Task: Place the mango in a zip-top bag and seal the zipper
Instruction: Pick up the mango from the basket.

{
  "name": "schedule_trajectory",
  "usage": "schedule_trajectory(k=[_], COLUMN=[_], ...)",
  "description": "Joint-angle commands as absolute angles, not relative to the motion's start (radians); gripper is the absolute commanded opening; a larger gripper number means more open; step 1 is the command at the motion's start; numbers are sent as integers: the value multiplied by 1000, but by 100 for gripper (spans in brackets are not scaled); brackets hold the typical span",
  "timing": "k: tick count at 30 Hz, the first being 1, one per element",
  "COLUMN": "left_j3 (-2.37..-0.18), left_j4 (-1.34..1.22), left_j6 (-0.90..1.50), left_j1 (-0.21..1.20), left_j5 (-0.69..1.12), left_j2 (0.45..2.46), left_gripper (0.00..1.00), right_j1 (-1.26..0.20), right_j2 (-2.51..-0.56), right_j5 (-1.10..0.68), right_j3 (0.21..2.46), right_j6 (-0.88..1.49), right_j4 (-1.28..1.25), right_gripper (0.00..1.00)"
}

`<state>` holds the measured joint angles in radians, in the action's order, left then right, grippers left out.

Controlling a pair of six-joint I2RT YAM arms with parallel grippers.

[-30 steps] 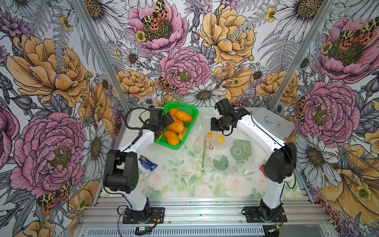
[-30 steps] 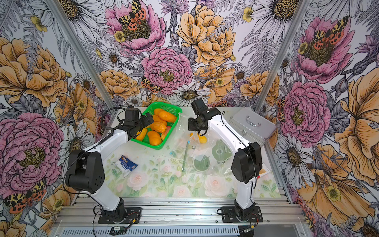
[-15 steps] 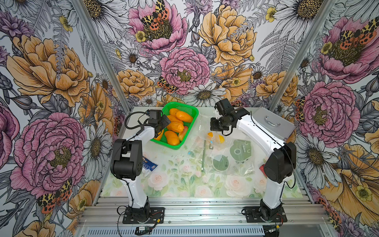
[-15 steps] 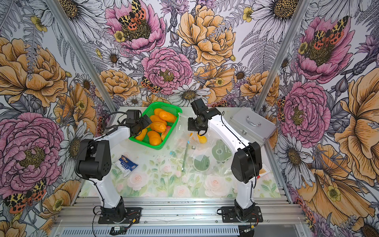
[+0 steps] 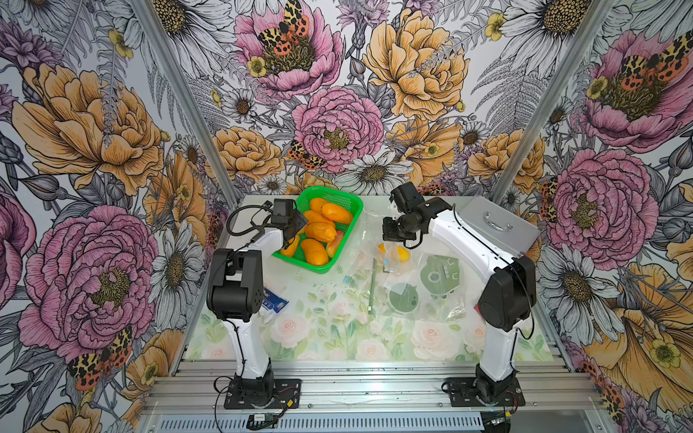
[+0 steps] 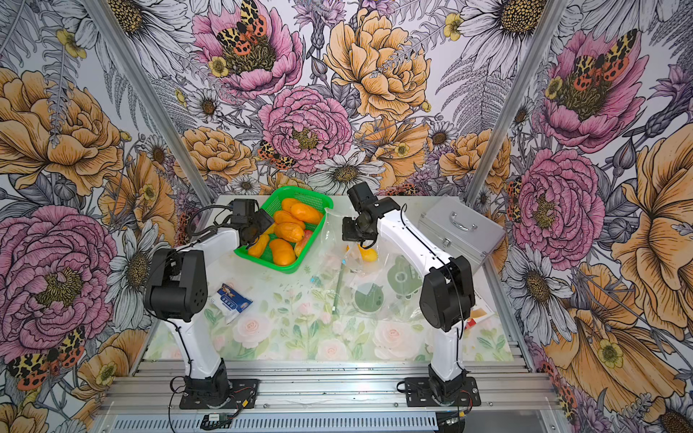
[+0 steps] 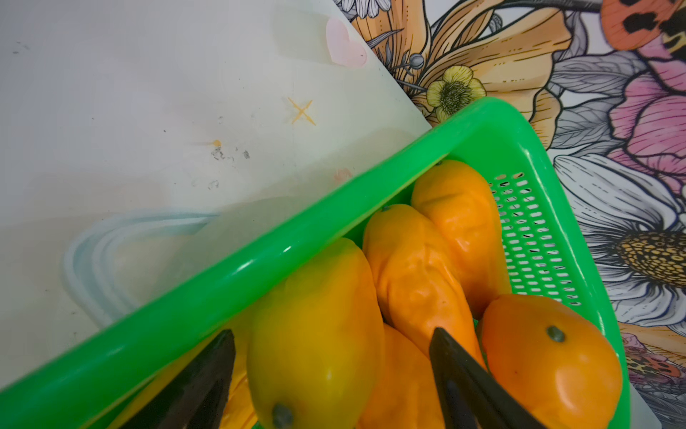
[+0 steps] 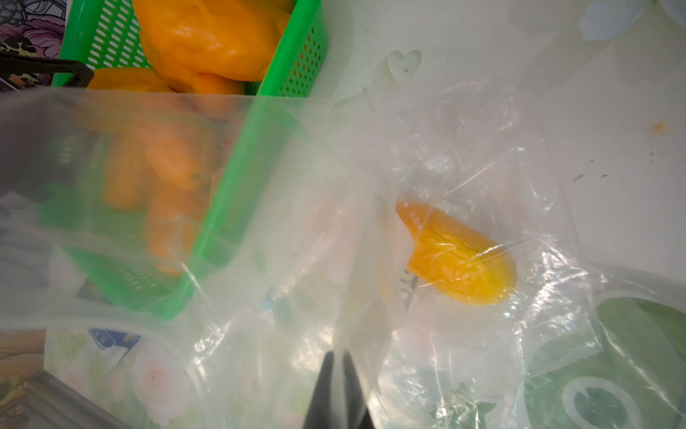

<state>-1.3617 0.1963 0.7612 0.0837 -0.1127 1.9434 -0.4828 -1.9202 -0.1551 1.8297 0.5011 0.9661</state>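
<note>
Looking down in both top views, we are seeing our left gripper (image 5: 290, 243) (image 6: 258, 235) hanging over the left side of a green perforated plastic basket (image 5: 330, 268) (image 6: 285, 269) that is holding a heap of orange mangoes (image 5: 318, 232) (image 6: 288, 231). From up here we cannot tell how its pincer is standing. Our right gripper (image 5: 390, 236) (image 6: 349, 234) is hovering just beside the basket, above a clear plastic zip-top bag (image 5: 375, 270) (image 6: 337, 270) that is lying crumpled on the rose-printed table (image 5: 318, 337) (image 6: 281, 337). One yellow-orange oval mango (image 5: 399, 254) (image 6: 367, 255) is lying inside that bag, just below the gripper. A silver metal case (image 5: 495, 225) (image 6: 461, 225) is sitting at the right edge, and a small blue packet (image 5: 275, 301) (image 6: 230, 300) is lying near our left arm.

In the left wrist view, our left gripper (image 7: 332, 334) is standing wide, its black fingers (image 7: 200, 382) straddling a yellowish mango (image 7: 315, 289) that is resting against the basket rim (image 7: 222, 282).

In the right wrist view, our right gripper (image 8: 336, 367) is pinching a fold of the bag's film (image 8: 464, 148) with no gap between its tips and holding it up. The bagged mango (image 8: 460, 260) is lying below, apart from the tips.
</note>
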Motion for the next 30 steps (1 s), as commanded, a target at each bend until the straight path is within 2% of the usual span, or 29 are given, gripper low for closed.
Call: schedule_trajectory(k=[1,3,7,11,16,30], left_j3=[-1397,-1399,-1392,-1384,-1351,-1184], left_j4=[178,178,175,169,150,63], left_j6=[774,780,785,782,772,684], left_j1=[75,74,74,74,74,128], left_j5=[-129,-124,-118,-107,-95,-1], left_j2=[1975,1981,1982,1973,1926,1608], left_gripper=[77,72,55,49,35,24], right_j1=[-478,-478,-477,-477,-478,-477], right_j2=[-1930,-1931,-1933,-1932,-1930,-1915], right_j5=[-164,-166,-169,-171,-172,-158], right_j3=[1864,1864,1864,1865,1864,1858], right_j6=[506,506,506,507,507,504], right_j4=[946,945,943,943,943,940], right_gripper=[0,0,0,0,0,0])
